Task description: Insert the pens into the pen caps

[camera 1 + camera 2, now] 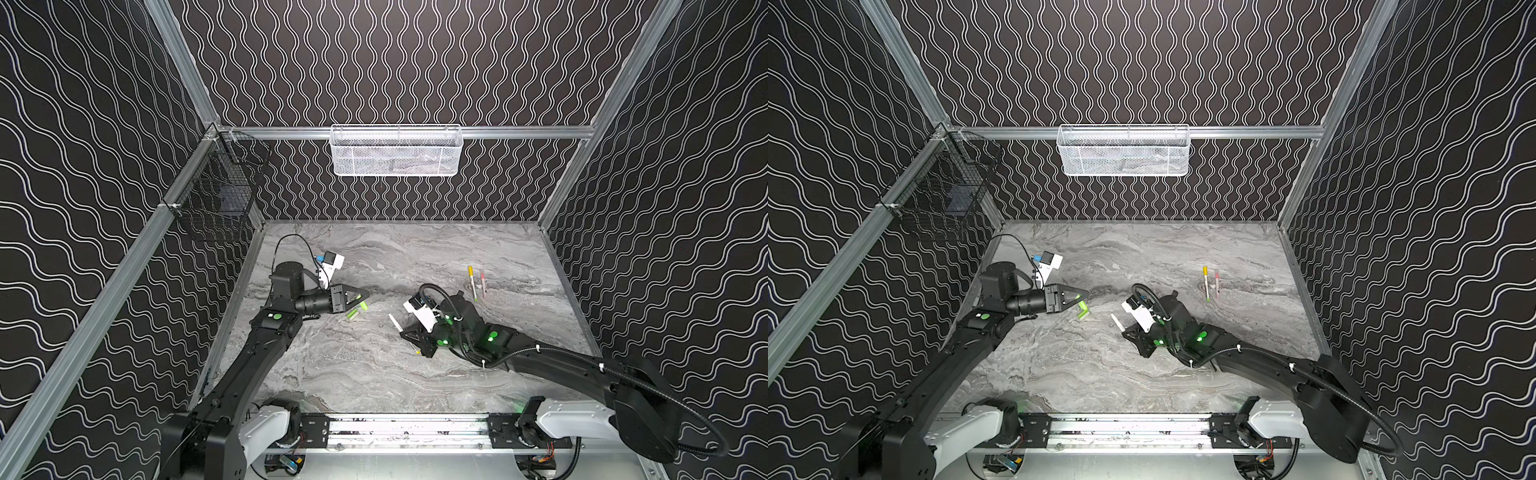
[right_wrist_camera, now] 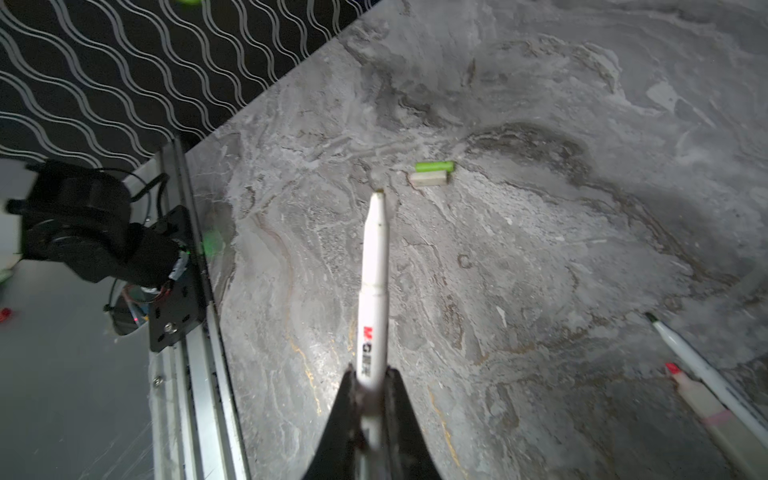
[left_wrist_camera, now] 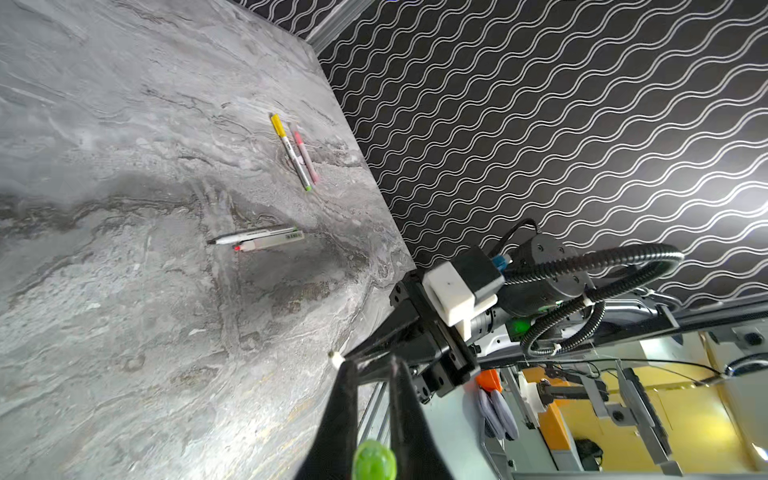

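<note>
Step in hand: pairing of one pen with one cap, judged to be at the approach stage. Both parts are gripped but well apart.

- left end effector [image 1: 365,295]: clenched on a green cap [image 3: 374,461], held clear of the worktop [image 1: 374,374] at left of centre. Which end of the cap is open cannot be told.
- right end effector [image 2: 371,372]: clenched on a white pen [image 2: 374,282], gripped well back on the barrel. The tapered front is left free and is aimed toward the left arm's side. Red and black lettering is carried on the barrel, and the nib is small and dark.

Next move, as judged: the two parts are to be brought onto one axis, with the cap's mouth turned to face the nib, then pressed home. Fine alignment is called for, since nib and mouth are both narrow. A slanted push could shift the pen in its grip.

Laid on the worktop:
- second green cap [image 2: 434,166] and pale cap [image 2: 428,178], side by side, near the left end effector.
- dark-nibbed pen [image 3: 249,237] and red-nibbed pen [image 3: 270,244], uncapped, lying together near the right arm.
- yellow-capped pen [image 1: 472,282] and pink-capped pen [image 1: 483,284], side by side farther back on the right, taken as finished.
</note>
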Robot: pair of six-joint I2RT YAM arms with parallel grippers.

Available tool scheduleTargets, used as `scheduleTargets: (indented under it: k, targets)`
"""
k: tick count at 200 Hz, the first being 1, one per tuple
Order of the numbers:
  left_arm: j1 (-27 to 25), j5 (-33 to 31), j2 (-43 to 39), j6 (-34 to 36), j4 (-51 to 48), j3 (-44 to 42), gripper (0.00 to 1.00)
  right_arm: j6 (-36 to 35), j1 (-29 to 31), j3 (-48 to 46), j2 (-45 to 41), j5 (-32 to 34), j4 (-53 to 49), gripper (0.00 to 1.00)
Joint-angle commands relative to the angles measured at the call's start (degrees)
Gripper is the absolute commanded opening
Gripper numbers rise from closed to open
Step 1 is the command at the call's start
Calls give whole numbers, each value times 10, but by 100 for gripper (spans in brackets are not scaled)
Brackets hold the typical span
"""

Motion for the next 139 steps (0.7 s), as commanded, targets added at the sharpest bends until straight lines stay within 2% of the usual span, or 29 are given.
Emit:
scheduleTargets:
  k: [1, 15, 46, 84, 139]
  targets:
    - [-5, 46, 15, -35, 85, 0, 0, -36, 0, -3, -24, -74, -12, 0]
    - [-11, 65, 19, -32, 84, 8, 0, -44, 0, -5, -38, -95, -15, 0]
    - [-25, 83, 24, 25, 15, 37, 0, -50, 0, -4, -55, -138, -6, 0]
    - [-35, 115, 26, -66, 146, 1, 0, -46, -1, -7, -68, -159, 22, 0]
    - [-58, 115, 24, -28, 99, 14, 0, -27, 0, -14, -72, -157, 58, 0]
